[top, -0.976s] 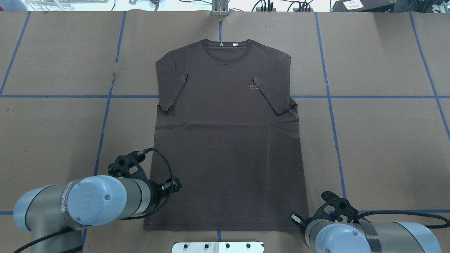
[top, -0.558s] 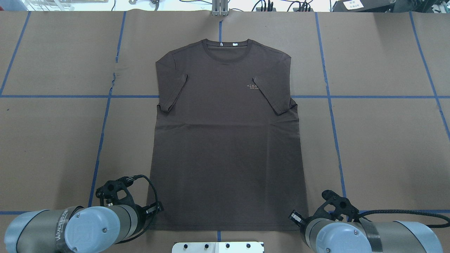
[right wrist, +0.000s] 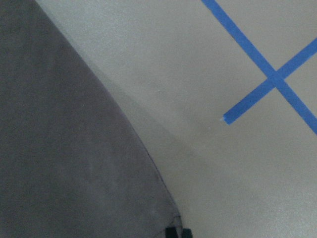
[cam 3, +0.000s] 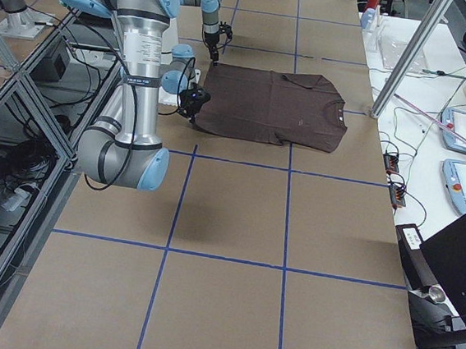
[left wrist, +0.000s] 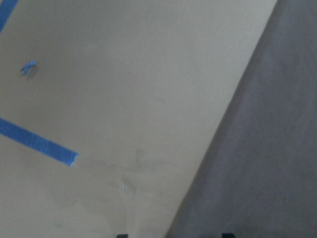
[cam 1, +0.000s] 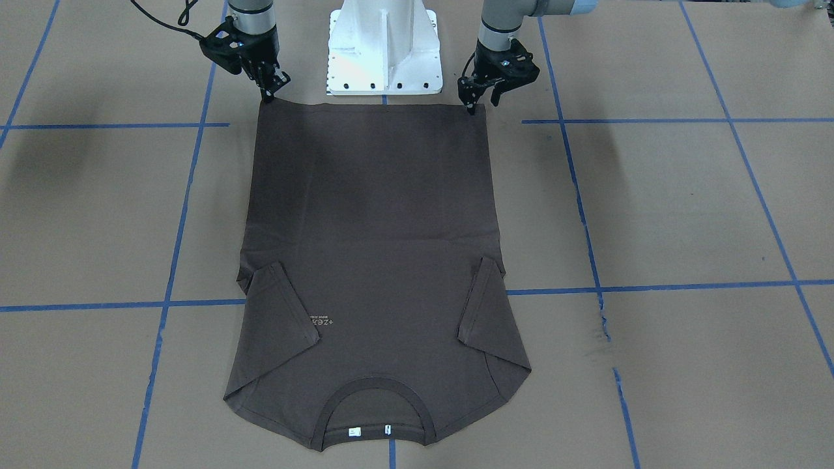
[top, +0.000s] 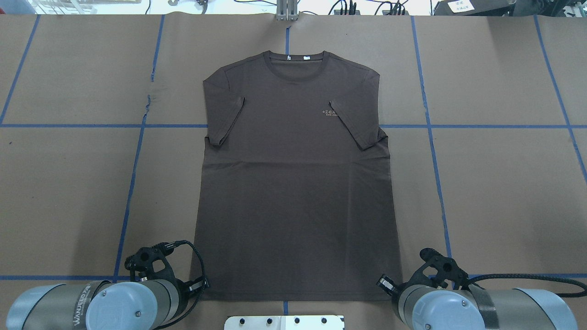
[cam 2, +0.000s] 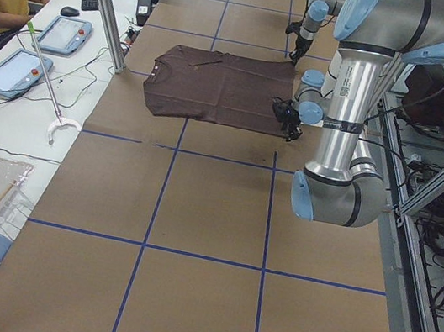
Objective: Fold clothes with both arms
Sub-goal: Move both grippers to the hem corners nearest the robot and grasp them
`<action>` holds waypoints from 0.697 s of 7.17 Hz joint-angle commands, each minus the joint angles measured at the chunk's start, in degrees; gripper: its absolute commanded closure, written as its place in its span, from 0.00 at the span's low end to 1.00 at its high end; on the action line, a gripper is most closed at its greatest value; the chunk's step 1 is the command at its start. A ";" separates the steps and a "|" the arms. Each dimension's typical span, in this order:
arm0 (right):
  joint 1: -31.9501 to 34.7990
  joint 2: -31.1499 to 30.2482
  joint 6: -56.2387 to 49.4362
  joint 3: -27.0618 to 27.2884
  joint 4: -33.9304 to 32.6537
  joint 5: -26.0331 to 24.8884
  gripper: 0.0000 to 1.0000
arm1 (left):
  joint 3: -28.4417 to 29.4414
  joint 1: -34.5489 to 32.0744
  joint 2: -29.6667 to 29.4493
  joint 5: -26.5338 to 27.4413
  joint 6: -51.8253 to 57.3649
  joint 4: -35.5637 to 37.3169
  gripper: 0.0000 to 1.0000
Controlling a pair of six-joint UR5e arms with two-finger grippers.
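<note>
1. A dark brown short-sleeved cotton T-shirt (top: 293, 192) lies flat and front up in the middle of the overhead view. It rests on a brown paper-covered table (top: 504, 192) crossed by blue tape lines (top: 481, 126).
2. Its ribbed round collar (top: 296, 79) points to the top of that frame and its hem to the bottom. Both sleeves are folded in over the chest, and the one on the frame's right covers part of the pale chest logo (top: 328, 112).
3. The black 2-finger left gripper (cam 1: 479, 104) stands at the hem corner, upper right of centre in the front-facing view. Its wrist camera shows 2 fingertips well apart, 1 over paper and 1 over cloth, with nothing pinched.
4. The right gripper (cam 1: 268, 96) sits at the other hem corner, upper left of centre. Its wrist camera shows the fingertips closed together on the very corner of the cloth.
5. A white pedestal base (cam 1: 384, 45) stands between the 2 grippers at the top edge.
</note>
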 commanded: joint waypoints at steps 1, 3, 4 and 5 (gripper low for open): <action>0.08 0.00 0.00 0.00 0.00 0.02 1.00 | -0.02 0.43 -0.16 -0.01 -0.62 0.00 0.67; 0.08 0.00 0.00 0.00 0.00 0.02 1.00 | 0.06 0.43 0.01 -0.01 -0.80 0.00 1.00; 0.00 0.00 0.00 -0.09 0.00 -0.06 1.00 | -0.46 0.34 -0.25 -0.10 -0.80 0.00 1.00; 0.08 -0.09 0.00 -0.09 0.00 -0.07 1.00 | -1.25 0.17 -0.25 -0.10 -0.80 0.00 1.00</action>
